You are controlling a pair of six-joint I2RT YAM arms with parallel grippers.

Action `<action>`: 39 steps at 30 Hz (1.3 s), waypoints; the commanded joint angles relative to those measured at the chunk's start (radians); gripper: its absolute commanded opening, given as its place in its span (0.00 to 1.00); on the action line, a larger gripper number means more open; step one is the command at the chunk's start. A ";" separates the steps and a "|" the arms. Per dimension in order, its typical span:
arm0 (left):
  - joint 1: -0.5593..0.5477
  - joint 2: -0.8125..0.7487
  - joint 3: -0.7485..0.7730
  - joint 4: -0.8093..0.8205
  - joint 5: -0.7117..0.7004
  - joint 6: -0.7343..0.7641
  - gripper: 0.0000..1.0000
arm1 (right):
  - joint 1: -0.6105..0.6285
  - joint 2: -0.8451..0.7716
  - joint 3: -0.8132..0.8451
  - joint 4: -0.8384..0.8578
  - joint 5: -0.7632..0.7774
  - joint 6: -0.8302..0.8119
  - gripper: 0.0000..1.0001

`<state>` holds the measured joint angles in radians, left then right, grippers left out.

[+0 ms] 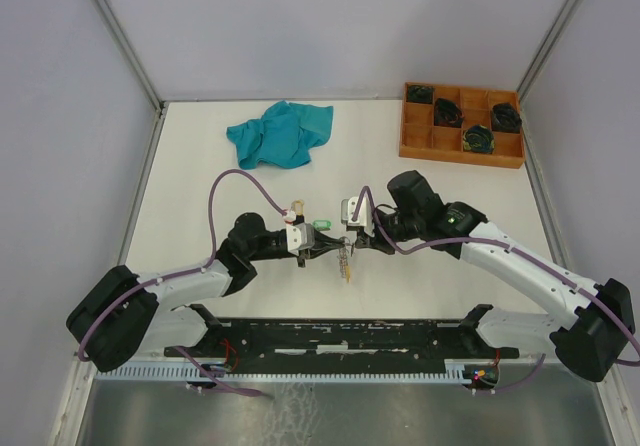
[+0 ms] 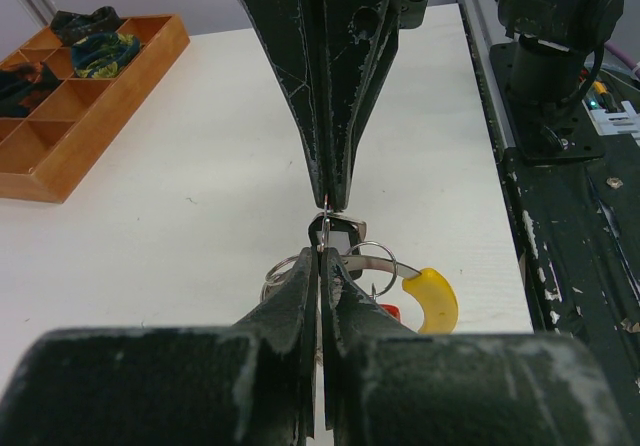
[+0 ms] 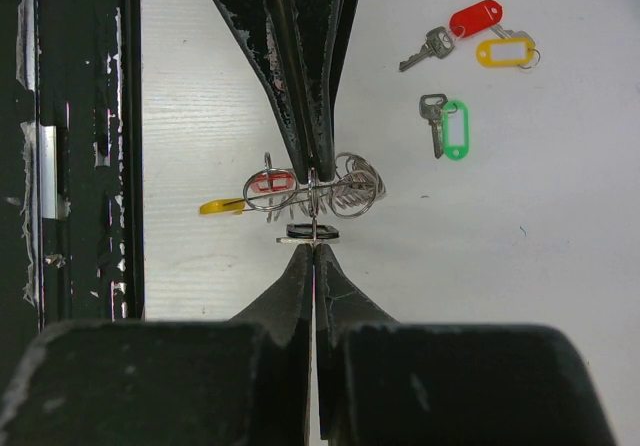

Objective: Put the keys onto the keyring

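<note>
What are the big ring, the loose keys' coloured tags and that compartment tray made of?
The keyring is thin silvery wire, probably steel; its yellow sleeve looks like smooth plastic. The tags are glossy coloured plastic, the keys dull silver metal. The tray looks like matt orange-brown wood, though unsure.

Silvery keyring (image 3: 340, 184) with yellow sleeve, held aloft, three colour-tagged keys (image 3: 436, 131) lying loose nearby

Both arms reach inward over the table, elbows out to the sides; the wrists face each other; the left gripper (image 2: 322, 254) and the right gripper (image 3: 314, 246) meet almost tip to tip; on each, the two fingers are pressed together without visible gap.
</note>
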<state>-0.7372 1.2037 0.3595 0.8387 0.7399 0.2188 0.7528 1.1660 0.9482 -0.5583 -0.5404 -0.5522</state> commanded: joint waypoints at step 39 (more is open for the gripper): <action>-0.010 0.006 0.070 0.045 -0.020 -0.092 0.03 | 0.080 0.028 0.080 0.023 0.058 0.009 0.01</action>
<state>-0.7372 1.2221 0.3714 0.8085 0.7307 0.1684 0.8101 1.1797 0.9707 -0.5919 -0.4549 -0.5518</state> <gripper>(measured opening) 0.043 0.012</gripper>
